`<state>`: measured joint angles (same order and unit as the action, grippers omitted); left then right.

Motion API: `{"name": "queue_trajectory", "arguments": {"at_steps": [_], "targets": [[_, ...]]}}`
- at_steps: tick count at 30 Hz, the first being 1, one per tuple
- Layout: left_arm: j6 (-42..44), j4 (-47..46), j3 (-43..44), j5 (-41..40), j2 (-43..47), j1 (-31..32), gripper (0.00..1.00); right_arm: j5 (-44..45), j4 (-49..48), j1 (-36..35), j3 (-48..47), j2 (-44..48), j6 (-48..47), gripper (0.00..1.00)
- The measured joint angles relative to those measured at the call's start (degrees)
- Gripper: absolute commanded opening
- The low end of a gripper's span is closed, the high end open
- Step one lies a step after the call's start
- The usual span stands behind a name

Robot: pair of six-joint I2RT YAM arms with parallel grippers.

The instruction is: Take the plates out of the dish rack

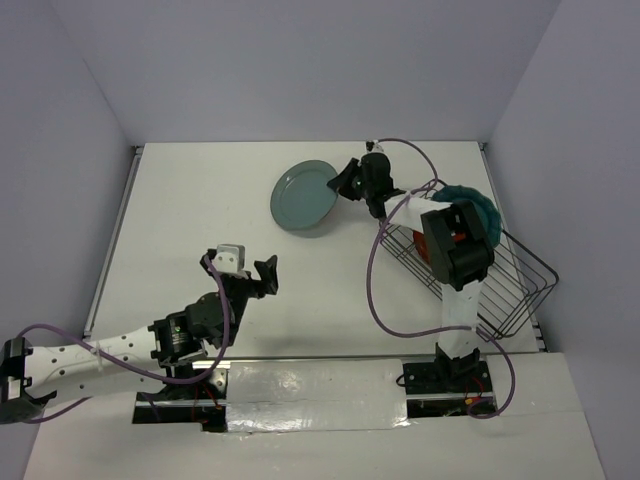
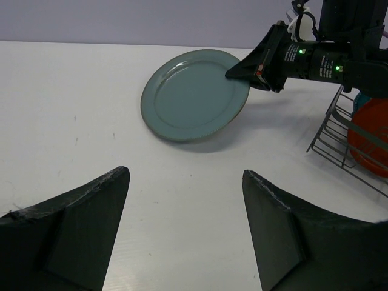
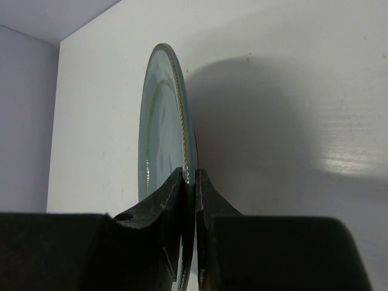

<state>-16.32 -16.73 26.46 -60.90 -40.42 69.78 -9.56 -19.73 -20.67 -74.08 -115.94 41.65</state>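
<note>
1. Plates are only partly unloaded. The pale grey-green plate [image 1: 304,197] is out of the dish rack [image 1: 520,290] and sits at the upper centre of the overhead view, above bare tabletop [image 1: 200,220]. It is well apart from the rack at the right of the frame.
2. The right gripper [image 1: 345,180] is clamped on that plate's rim, and its wrist view shows the two fingers pinching the edge from both sides. The plate is tilted with the gripped side raised. Its opposite edge is low by the tabletop, though I cannot tell whether it touches.
3. By my reading this plate is being set down and has not yet been released.
4. Left in the rack are the dark teal plate [image 1: 480,205] and at least one red-orange plate [image 2: 370,136], standing on edge among the wires. The right arm hides much of the rack, so the exact count cannot be told.
5. The left gripper [image 1: 262,272] is spread apart and empty, left of centre in the lower half of the overhead view. It points toward the grey-green plate but is well apart from it.
6. Judged overall, the job is at an early stage: one plate is nearly placed and at least two are yet to come out.
</note>
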Motion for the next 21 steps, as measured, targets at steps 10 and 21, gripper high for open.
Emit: {"name": "queue_trajectory", "arguments": {"at_steps": [10,21], "targets": [[0.0,0.0,0.0,-0.6,-0.9,0.0,0.87,-2.3,-1.1,0.1,0.3,-2.2,1.1,0.33],[0.1,0.0,0.0,-0.8,-0.9,0.0,0.87,0.0,3.7,0.1,-2.3,-2.7,-1.0,0.45]]}}
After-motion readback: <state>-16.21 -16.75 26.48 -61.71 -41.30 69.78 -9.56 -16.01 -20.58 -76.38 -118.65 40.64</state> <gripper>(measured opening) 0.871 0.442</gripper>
